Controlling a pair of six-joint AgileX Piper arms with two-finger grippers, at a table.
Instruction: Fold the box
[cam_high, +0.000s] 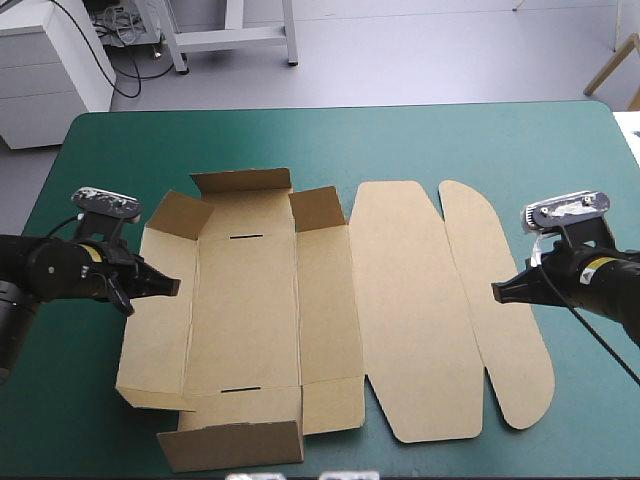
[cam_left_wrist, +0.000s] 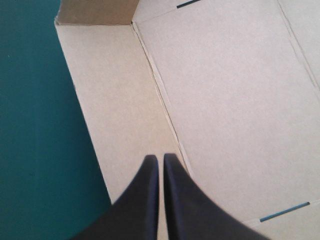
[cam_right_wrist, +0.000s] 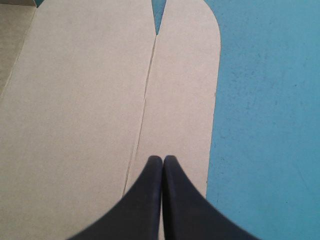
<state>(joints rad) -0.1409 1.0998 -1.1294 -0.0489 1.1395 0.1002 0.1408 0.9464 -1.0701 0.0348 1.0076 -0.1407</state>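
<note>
Item: box (cam_high: 400, 300), cut sheet of brown board, part-formed.

Location: middle of the bench (cam_high: 60, 420), on the teal-green cover (cam_high: 400, 140), laid lengthwise from left to right; near end close to the bench's near edge, well clear of the far edge.

Left half: base panel (cam_high: 240, 310) flat, with two dark slots, one toward the far end (cam_high: 245, 237) and one toward the near end (cam_high: 241, 389). To its left, left wall (cam_high: 150, 330) tilted up and outward. At the ends, far end flap (cam_high: 243, 181) and near end flap (cam_high: 232, 446), both raised. To the right of the base, inner wall panel (cam_high: 328, 320) lying low, with its far corner tab (cam_high: 318, 208) standing.

Right half: lid panel (cam_high: 410, 310) flat; joined to it along a crease, rounded tuck flap (cam_high: 480, 260), also flat.

Arm one: left end effector (cam_high: 172, 287), black fingers (cam_left_wrist: 145, 200) pressed together with only a hairline gap, pinching nothing. Poised over the left wall, tip near the crease with the base. Contact with the board: none.

Arm two: right end effector (cam_high: 497, 291), black fingers pressed together to one point, pinching nothing. Over the rounded tuck flap, between its crease and its outer edge, bare cover just beside.
</note>
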